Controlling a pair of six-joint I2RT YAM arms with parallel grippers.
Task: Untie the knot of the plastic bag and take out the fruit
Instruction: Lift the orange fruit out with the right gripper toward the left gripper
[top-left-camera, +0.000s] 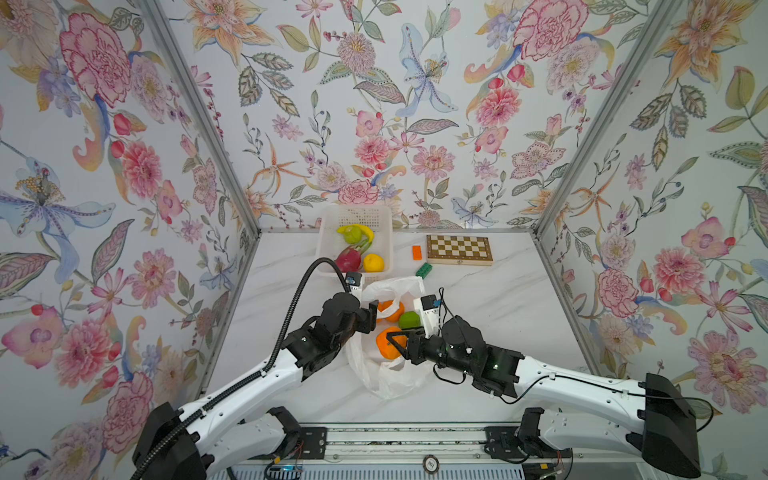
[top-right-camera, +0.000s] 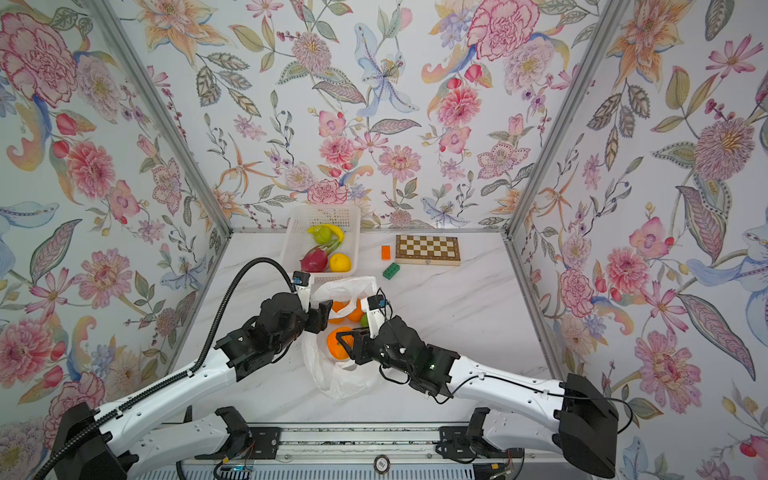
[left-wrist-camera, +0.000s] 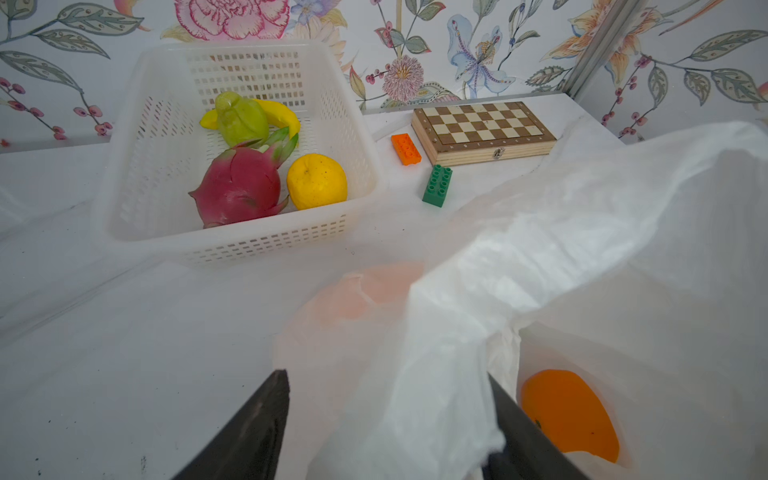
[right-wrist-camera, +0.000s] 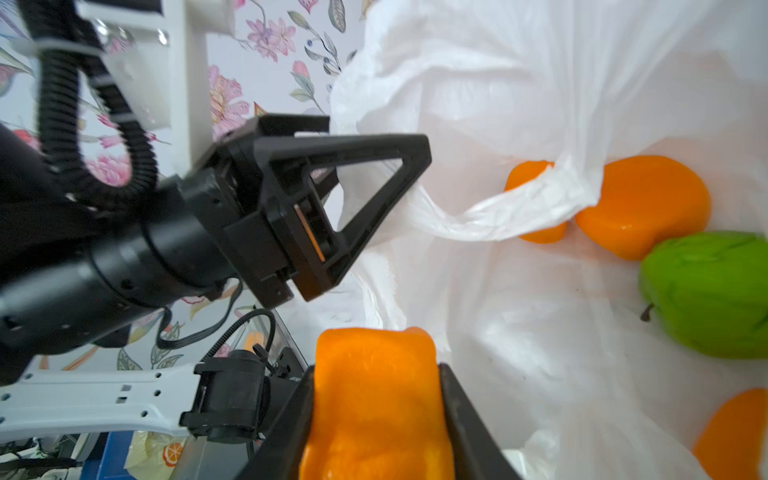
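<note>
R arm: right gripper (right-wrist-camera: 376, 370) is clamped on an orange (right-wrist-camera: 374, 415), one finger on each side of it, at the near end of the plastic bag (top-left-camera: 382, 374), whose mouth lies open.

L arm: left gripper (left-wrist-camera: 386, 376) is at the bag's rim across the mouth from the right gripper. Its fingers are spread apart, with crinkled bag film lying loose between them.

A white handle strip (right-wrist-camera: 519, 212) runs from beside the left fingertip over two more oranges (top-left-camera: 392, 311). I cannot tell if any knot remains.

Just beyond the right gripper, inside the bag, a green fruit (top-left-camera: 409, 320) touches those oranges.

Beyond the left gripper is a white perforated basket (left-wrist-camera: 232, 245) holding a dragon fruit (left-wrist-camera: 241, 187), a yellow round fruit (left-wrist-camera: 318, 180), a pale green fruit (left-wrist-camera: 241, 118) and a banana (left-wrist-camera: 282, 116).

Farther off, on the right gripper's side of the basket, are a green brick (left-wrist-camera: 436, 187), an orange brick (left-wrist-camera: 406, 148) and a chessboard (left-wrist-camera: 482, 124).
</note>
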